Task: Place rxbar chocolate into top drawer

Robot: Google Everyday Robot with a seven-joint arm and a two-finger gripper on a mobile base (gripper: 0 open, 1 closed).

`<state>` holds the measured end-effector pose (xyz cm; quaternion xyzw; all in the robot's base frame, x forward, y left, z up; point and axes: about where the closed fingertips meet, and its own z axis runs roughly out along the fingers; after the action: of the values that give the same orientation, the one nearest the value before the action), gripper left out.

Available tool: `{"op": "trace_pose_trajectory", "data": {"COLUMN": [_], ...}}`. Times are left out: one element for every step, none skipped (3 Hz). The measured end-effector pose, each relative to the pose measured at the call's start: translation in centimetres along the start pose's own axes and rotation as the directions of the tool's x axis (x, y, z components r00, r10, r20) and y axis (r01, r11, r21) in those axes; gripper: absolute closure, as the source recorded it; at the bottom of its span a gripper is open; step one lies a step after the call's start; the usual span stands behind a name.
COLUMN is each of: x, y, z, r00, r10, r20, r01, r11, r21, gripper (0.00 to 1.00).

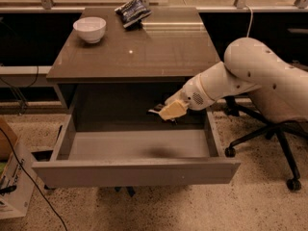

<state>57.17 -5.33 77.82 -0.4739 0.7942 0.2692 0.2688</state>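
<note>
Presently, camera view: the gripper (167, 112) hung over the back of the pulled-out top drawer (134, 171), just below the table (144, 57) edge. It was closed on the rxbar chocolate (157, 109), a dark sliver jutting left. On the tabletop were a white bowl (90, 29), back left, and a crinkled dark bag (132, 11), its print unreadable. An office chair (269, 134) stood to the right and a cardboard box (10, 177) to the left.

A bowl (90, 29) sits at the counter's (144, 57) back-left corner, a bag (132, 11) at its back edge; the gripper (162, 112) hangs over the top drawer (134, 171), below the front edge.
</note>
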Motion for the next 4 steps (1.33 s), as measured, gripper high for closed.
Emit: {"op": "trace_pose_trajectory", "data": {"x": [1.2,5.3,8.0,8.0], "y": [-1.8,-4.5,-5.9,-5.8], "z": [3.0,6.7,8.3,8.5], "r00": [1.000,0.998,0.993,0.993], "r10": [-0.008,0.051,0.093,0.092], "r20": [0.002,-0.031,-0.067,-0.068], "r01": [0.008,-0.054,-0.099,-0.098], "r11": [0.9991,0.9946,0.9909,0.9906], "r21": [-0.042,-0.089,-0.091,-0.096], "gripper": [1.00,0.73,0.50,0.27]}}
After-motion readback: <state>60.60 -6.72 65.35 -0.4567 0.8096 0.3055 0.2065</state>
